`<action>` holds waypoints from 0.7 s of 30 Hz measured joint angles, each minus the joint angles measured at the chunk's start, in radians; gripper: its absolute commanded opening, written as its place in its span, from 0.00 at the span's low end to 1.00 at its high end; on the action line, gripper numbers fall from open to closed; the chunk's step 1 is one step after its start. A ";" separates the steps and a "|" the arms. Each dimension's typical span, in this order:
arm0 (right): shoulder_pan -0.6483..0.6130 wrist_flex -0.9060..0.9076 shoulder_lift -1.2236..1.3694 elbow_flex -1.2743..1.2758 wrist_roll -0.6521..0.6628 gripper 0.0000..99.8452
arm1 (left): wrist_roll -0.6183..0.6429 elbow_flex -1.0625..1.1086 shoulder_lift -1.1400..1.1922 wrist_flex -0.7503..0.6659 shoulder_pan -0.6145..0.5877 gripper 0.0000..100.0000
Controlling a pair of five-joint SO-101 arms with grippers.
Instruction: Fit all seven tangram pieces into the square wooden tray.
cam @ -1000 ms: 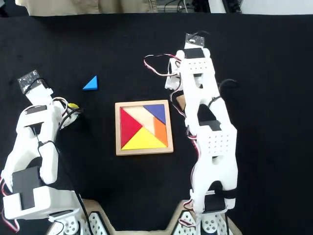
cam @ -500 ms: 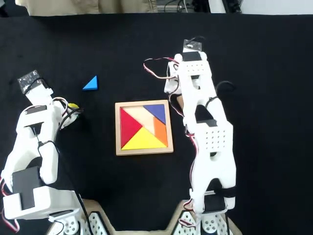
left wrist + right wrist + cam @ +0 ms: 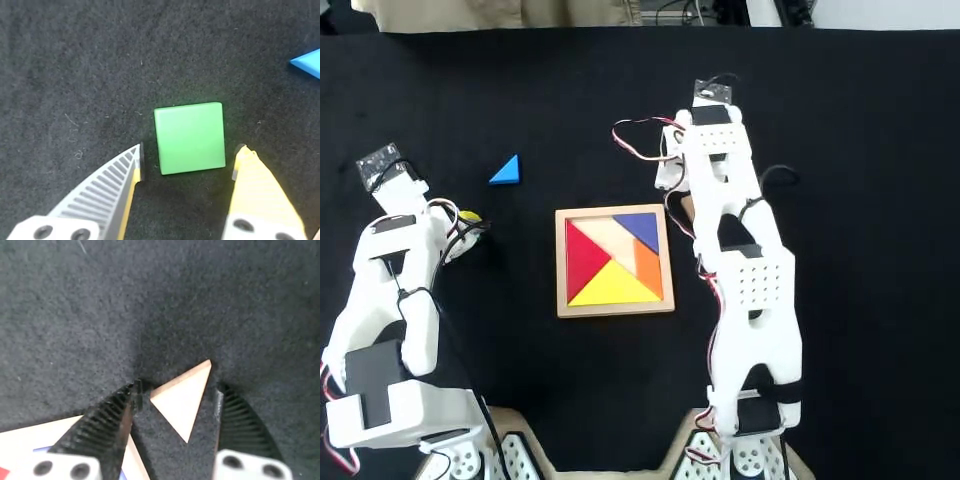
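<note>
The square wooden tray [image 3: 561, 262] lies mid-table and holds red, yellow, orange, dark blue and pale wood pieces. A light blue triangle [image 3: 506, 171] lies on the cloth up-left of it, its tip showing as the blue triangle [image 3: 306, 63] in the left wrist view. A green square [image 3: 189, 137] lies flat on the cloth between the fingers of my open left gripper [image 3: 189, 161]. A small natural-wood triangle [image 3: 183, 398] lies beside the tray's corner [image 3: 30, 432], and my open right gripper [image 3: 175, 397] straddles it. From above, the right arm [image 3: 725, 190] hides that triangle.
Black cloth covers the table. The left arm [image 3: 395, 270] stands at the left side, its yellow fingertip [image 3: 469, 216] showing. Cables [image 3: 640, 135] loop beside the right arm. The arm bases sit at the near edge.
The right arm has lowered slightly, toward the cloth. The left arm and the pieces have not moved.
</note>
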 measured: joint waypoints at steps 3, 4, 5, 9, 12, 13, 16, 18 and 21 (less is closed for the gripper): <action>0.000 0.000 0.000 0.000 0.000 0.15 | 0.000 0.000 0.000 0.000 0.000 0.30; 0.002 0.000 0.000 0.000 0.000 0.13 | 0.000 0.000 0.000 0.000 0.000 0.30; 0.003 0.002 0.000 0.000 0.000 0.11 | 0.000 0.000 0.000 0.000 0.000 0.30; 0.008 0.002 0.000 0.000 0.000 0.11 | 0.000 0.000 0.000 0.000 0.000 0.30; 0.008 0.002 0.000 0.000 0.000 0.11 | 0.000 0.000 0.000 0.000 0.000 0.30; 0.008 0.002 0.000 0.000 0.000 0.11 | 0.000 0.000 0.000 0.000 0.000 0.30; 0.008 0.002 0.000 0.000 0.000 0.11 | 0.000 0.000 0.000 0.000 0.000 0.30; 0.008 0.002 0.000 0.000 0.000 0.11 | 0.000 0.000 0.000 0.000 0.000 0.30; 0.008 0.002 0.000 0.000 0.000 0.11 | 0.000 0.000 0.000 0.000 0.000 0.30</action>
